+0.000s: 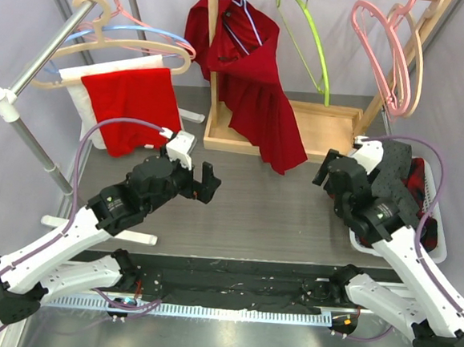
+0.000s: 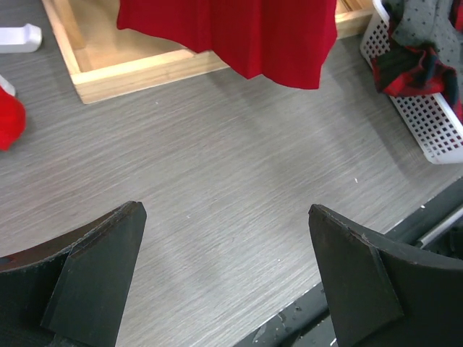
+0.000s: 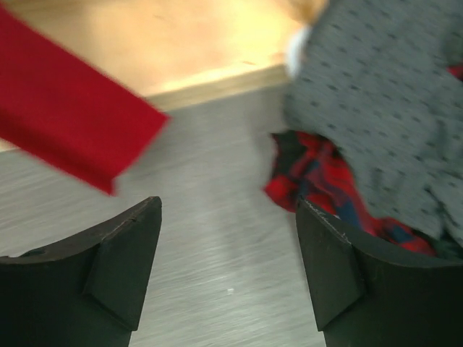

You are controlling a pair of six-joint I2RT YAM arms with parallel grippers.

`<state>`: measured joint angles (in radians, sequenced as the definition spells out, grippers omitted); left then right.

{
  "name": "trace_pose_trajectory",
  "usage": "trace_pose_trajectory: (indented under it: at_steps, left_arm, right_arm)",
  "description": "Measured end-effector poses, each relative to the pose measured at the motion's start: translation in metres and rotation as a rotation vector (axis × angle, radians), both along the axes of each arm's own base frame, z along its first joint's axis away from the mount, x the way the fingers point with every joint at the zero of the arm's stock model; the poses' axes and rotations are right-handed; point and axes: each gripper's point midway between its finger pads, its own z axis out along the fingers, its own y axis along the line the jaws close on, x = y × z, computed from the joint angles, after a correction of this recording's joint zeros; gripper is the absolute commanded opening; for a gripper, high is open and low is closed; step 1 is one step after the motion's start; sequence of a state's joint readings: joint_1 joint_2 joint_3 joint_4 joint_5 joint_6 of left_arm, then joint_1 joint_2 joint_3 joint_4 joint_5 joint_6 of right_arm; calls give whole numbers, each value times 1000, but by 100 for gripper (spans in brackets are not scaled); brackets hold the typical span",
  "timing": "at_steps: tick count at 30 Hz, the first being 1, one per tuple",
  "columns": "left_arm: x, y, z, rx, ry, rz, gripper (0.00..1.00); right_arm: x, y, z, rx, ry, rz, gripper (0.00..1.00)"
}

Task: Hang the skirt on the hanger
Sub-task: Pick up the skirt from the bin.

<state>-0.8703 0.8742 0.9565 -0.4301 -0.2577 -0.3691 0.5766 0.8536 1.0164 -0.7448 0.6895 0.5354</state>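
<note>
The red skirt hangs at the upper centre of the overhead view. It is bunched over a pale blue hanger against the upright of the wooden rack, and its hem trails down and to the right over the front rim of the rack's base. It hangs lopsided, with more cloth on the right. I cannot tell whether it is threaded properly on the hanger or only slung over it.

Neither arm is touching the skirt. My left tool is spread as wide as it goes with nothing between its fingers. It sits over bare bench at centre left, and the skirt's hem is at the top of its wrist view, well apart. My right tool is also spread and empty. It is at the right, just beside the white basket, which holds a grey dotted garment and some red plaid cloth. That wrist view is blurred, so I get little fine detail from it.

I judge the main job done: the skirt is on the hanger, the hanger is on the rack, and both tools are free of it. What may be left is drawing both arms back, and perhaps evening out the drape if a neat hang is wanted.
</note>
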Motion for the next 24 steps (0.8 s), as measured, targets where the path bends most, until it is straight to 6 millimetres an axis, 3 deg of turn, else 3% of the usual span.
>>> trace_pose_trajectory:
  at_steps: [3,10,15,18,24]
  left_arm:
    - [-1,-2,-1,-8,11,-7,100]
    - [-2,-4,-12,3,32,-13,100]
    - [-3,-10,-21,21,49,-41,100]
    - [-1,-14,-29,45,62,-54,100]
    - [1,-17,-39,75,82,-61,100]
  right_arm:
    - [5,-20,-22,-73,63,-97,83]
    - [40,-71,-67,-153,197,-301,83]
    - [59,-92,-93,-193,272,-353,83]
    - [66,-99,-107,-199,309,-366,78]
    - [71,-111,-113,-176,316,-399,44]
